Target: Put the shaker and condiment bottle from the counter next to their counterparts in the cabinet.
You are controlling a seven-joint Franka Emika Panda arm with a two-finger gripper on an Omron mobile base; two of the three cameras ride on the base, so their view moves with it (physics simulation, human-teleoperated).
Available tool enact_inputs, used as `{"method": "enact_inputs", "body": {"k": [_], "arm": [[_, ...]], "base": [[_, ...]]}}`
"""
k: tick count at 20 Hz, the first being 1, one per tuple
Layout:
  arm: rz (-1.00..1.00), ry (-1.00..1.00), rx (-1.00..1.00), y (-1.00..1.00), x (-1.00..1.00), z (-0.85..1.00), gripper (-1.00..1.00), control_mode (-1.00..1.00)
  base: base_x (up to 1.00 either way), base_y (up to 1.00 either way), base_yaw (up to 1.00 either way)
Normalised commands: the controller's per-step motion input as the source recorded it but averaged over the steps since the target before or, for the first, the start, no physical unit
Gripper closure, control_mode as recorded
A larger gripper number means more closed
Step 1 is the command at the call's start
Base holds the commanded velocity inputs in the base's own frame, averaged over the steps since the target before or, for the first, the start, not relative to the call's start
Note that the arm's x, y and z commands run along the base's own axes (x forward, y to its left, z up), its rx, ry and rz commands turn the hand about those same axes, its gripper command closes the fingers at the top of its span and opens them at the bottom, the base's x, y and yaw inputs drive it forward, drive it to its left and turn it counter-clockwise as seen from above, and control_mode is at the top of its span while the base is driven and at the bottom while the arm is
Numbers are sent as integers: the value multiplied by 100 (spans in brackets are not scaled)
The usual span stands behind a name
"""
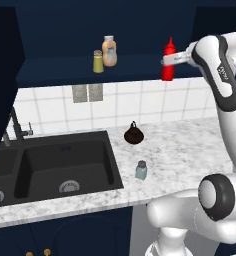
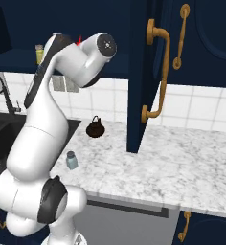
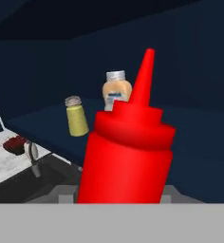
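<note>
Centrally, one slim red squeeze bottle with a pointed nozzle (image 3: 126,152) stands upright directly in front of the two-finger gripper (image 1: 166,61), at the level of the single open shelf of the dark navy wall cabinet (image 1: 65,70). Whether the fingers are clamped on it or merely beside it cannot be told. Beyond the bottle and to its left on the same shelf stand two counterparts: one small yellow-green shaker with a grey cap (image 3: 76,116) and one wider peach-orange bottle with a white cap (image 3: 116,90), just beside each other. Well below the gripper, one pale blue-grey translucent shaker with a grey cap (image 1: 141,170) stands on the white-grey speckled marble counter (image 1: 180,150), near one dark rounded kettle-like object (image 1: 134,134) and beside one black sink (image 1: 65,165).
</note>
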Motion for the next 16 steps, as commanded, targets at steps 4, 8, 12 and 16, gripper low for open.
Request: {"method": "enact_inputs", "body": {"k": [4, 8, 12, 16], "arm": [[1, -20, -18, 31, -20, 3, 100, -100], [5, -39, -1, 2, 1, 18, 100, -100], [5, -10, 4, 2, 3, 1, 100, -100], [2, -1, 0, 16, 8, 2, 100, -100]], "base": [[0, 0, 0], [0, 0, 0], [0, 0, 0], [0, 0, 0]]}}
